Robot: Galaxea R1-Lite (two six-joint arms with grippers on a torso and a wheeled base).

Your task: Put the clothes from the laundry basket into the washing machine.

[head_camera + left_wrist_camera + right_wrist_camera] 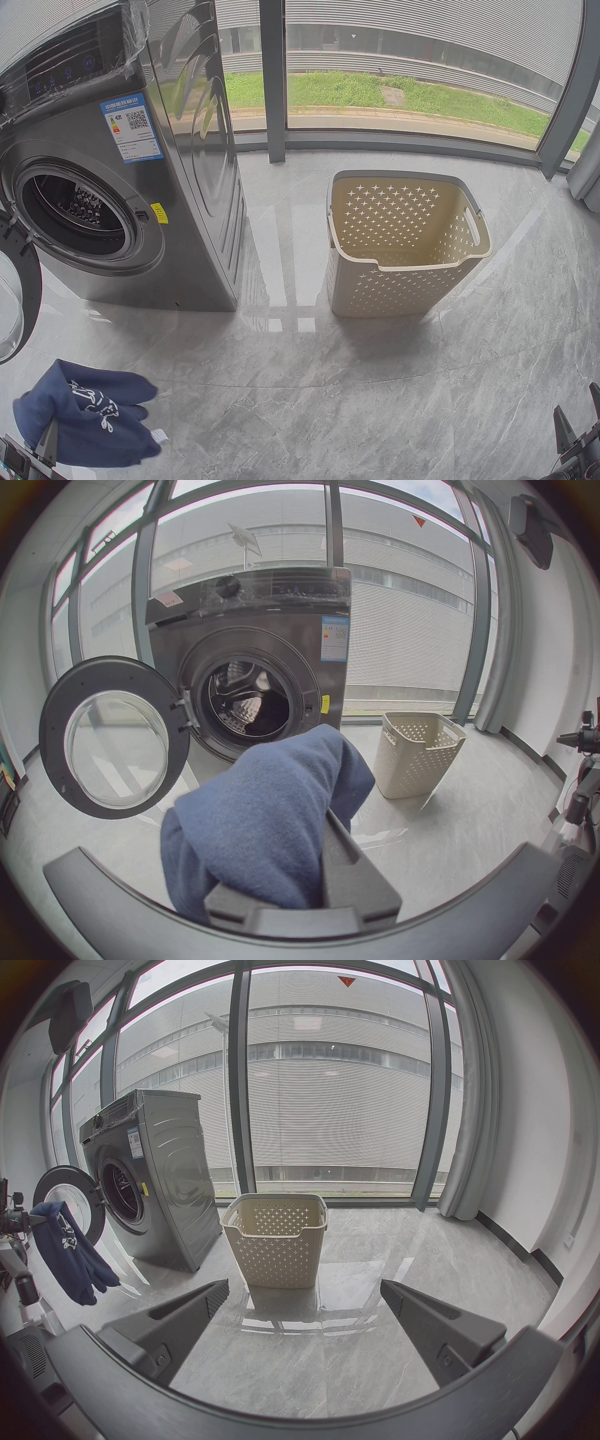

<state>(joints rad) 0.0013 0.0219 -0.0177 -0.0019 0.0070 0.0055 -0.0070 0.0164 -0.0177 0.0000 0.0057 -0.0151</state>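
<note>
Obs., single moment.

- Left gripper (300, 880): pinching a navy garment (262, 830). In the left wrist view the cloth bulges up between the fingers and drapes over one of them; the other finger (350, 861) is bare along its outer face.
- Navy garment, head view (87, 412): low on the robot's left, bunched, with a white print on its upper fold and a small white tag at its lower edge. In the right wrist view (69, 1254) it hangs off the floor with loose ends pointing down (looks like a sweatshirt; cannot confirm).
- Washing machine (112, 206): dark grey front-loader on the robot's left, ahead of the held garment. The door (15, 294) is swung fully open toward the left. The drum (247, 705) is exposed; a dark patch sits low inside it, cloth or shadow, cannot tell.
- Laundry basket (400, 250): cream plastic with star-shaped perforations and a grey rim along the back. It stands upright on the floor (350, 400), to the right of the washing machine with a strip of bare tile between them, and is well apart from the garment.
- Right gripper (303, 1310): spread wide with nothing between the fingers. It is aimed toward the laundry basket but well short of it. In the head view it sits at the lower right corner (575, 437).
- Window (406, 62): runs behind the washing machine and the basket.
</note>
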